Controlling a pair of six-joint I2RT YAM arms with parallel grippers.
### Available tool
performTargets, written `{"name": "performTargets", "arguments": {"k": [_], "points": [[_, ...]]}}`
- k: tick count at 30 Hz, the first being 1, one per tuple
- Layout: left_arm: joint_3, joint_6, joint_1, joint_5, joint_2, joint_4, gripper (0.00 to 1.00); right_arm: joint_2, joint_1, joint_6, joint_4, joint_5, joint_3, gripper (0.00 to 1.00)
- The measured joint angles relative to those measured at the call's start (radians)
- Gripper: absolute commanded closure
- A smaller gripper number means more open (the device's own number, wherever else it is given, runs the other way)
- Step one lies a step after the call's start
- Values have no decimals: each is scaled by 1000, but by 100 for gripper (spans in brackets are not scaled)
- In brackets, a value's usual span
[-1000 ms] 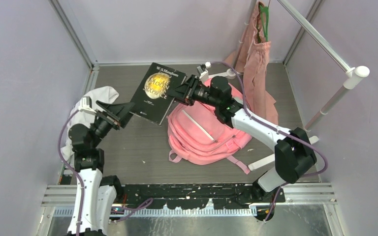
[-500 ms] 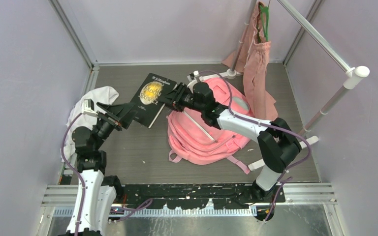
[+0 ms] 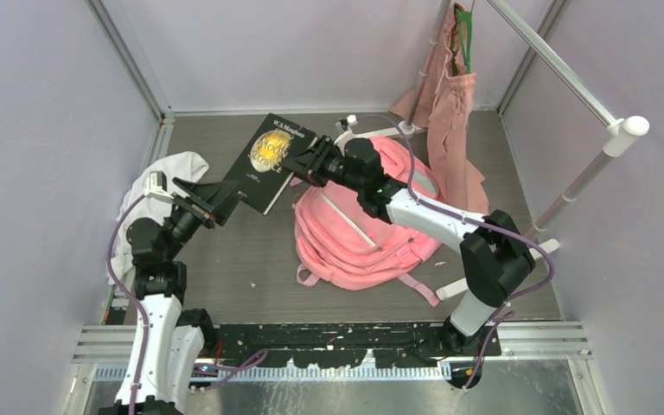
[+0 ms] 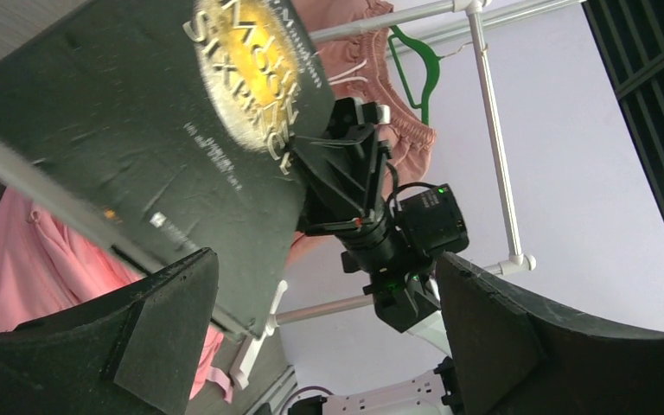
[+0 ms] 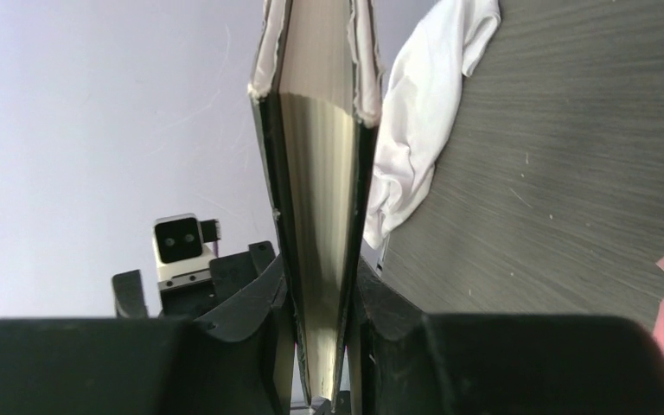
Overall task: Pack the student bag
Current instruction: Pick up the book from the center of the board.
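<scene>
The student bag [image 3: 359, 232], a large pink backpack, lies flat in the middle of the table. My right gripper [image 3: 304, 164] is shut on a black book with a gold cover emblem [image 3: 270, 161] and holds it in the air to the left of the bag; the right wrist view shows the book's page edge [image 5: 318, 259] pinched between the fingers. My left gripper [image 3: 210, 197] is open and empty, its tips just below and left of the book's lower corner. In the left wrist view the book [image 4: 156, 130] hangs above the open fingers [image 4: 169, 320].
A white cloth [image 3: 166, 177] lies at the left edge behind my left arm. A pair of dusty-pink drawstring pants on a green hanger [image 3: 451, 95] hangs from a white rack [image 3: 571, 95] at the back right. Pale lavender walls close in both sides.
My right gripper dipped left and down with the book, then rose back a little. My left gripper barely moved, still open.
</scene>
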Motion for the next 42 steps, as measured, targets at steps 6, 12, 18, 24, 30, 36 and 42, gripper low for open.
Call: {"name": "performTargets", "arguments": {"k": [6,12,18,24,30,36,42], "points": [[8,16,0,21,40,-5,2,-18,-2,-26,3,7,13,99],[24,37,0,18,76,0,3,-11,3,-5,15,-1,13,99],[50,43,0,48,132,14,3,-9,7,-23,1,3,13,99],[67,120,0,97,145,-78,3,-12,1,-76,-59,14,23,99],[89,169,0,162,177,-121,3,-12,-4,-90,-75,19,24,99],[92,190,0,220,202,-136,3,-13,-10,-101,-77,28,24,99],[92,203,0,245,203,-140,2,-15,-10,-105,-77,33,30,99]]}}
